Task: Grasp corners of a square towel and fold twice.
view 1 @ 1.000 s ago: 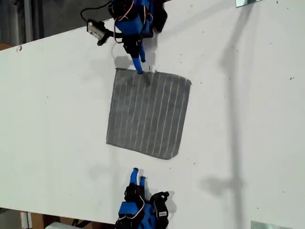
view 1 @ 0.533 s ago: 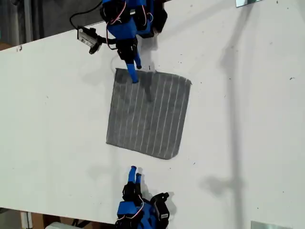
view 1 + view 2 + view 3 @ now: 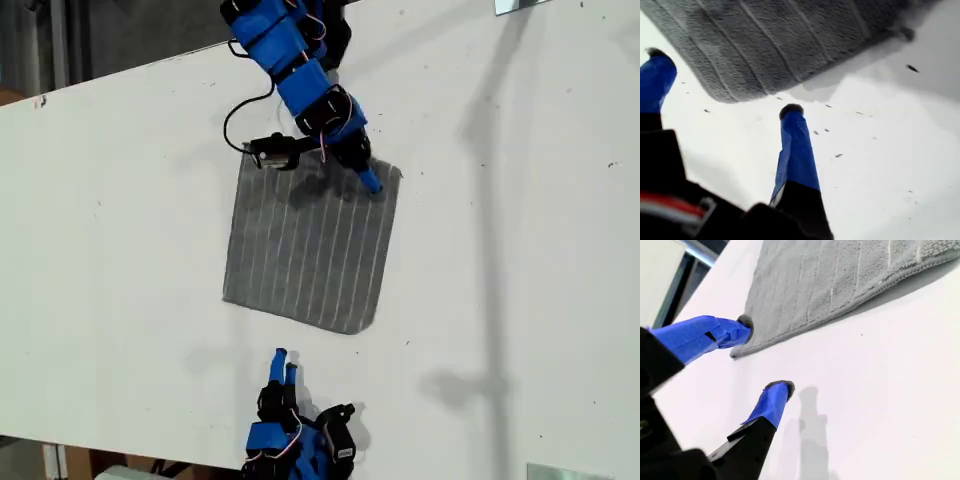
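Note:
The grey striped towel point(image 3: 310, 240) lies flat and unfolded on the white table point(image 3: 120, 250). My first gripper point(image 3: 370, 183) comes in from the exterior view's top and hovers by the towel's upper-right corner point(image 3: 396, 173). In the first wrist view that rounded corner point(image 3: 725, 90) sits just ahead, between the wide-open blue fingers point(image 3: 795, 150) of the gripper point(image 3: 724, 82). My second gripper point(image 3: 285, 360) rests below the towel's lower edge, open and apart from the cloth. In its wrist view the gripper point(image 3: 764, 355) faces that edge, and a corner point(image 3: 735, 352) lies beside one fingertip point(image 3: 742, 325).
The table's far edge point(image 3: 120, 75) runs along the exterior view's top left, with dark floor beyond. Small shiny plates sit at the exterior view's top right point(image 3: 520, 5) and bottom right point(image 3: 565, 470). Long pole shadows point(image 3: 490, 250) cross the table to the exterior view's right of the towel.
My first arm has swung from the towel's upper-left corner across to its upper-right corner in the exterior view. The second arm shifted only slightly. The towel has not moved.

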### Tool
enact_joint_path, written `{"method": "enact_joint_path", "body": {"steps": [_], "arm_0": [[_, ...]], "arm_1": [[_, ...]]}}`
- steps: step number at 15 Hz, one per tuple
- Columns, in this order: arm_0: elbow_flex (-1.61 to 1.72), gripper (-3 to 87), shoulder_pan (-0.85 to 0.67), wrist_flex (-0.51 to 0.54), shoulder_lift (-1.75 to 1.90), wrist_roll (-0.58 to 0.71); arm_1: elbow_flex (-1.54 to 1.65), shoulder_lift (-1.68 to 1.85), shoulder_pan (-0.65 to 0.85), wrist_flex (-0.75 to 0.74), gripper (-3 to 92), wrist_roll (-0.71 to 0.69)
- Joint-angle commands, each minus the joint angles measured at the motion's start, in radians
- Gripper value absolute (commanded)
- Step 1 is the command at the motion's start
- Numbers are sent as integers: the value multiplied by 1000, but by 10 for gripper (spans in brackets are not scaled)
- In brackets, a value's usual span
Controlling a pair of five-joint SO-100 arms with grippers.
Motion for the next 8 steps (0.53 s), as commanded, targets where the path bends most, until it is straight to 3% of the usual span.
{"method": "enact_joint_path", "body": {"steps": [1,4,8], "arm_0": [[5,213,14,-8,3,5],[5,214,26,-6,3,6],[5,213,34,-8,3,9]], "arm_1": [[-258,-189,40,46,424,-97],[-385,-341,63,44,387,-137],[-405,-347,28,97,420,-77]]}}
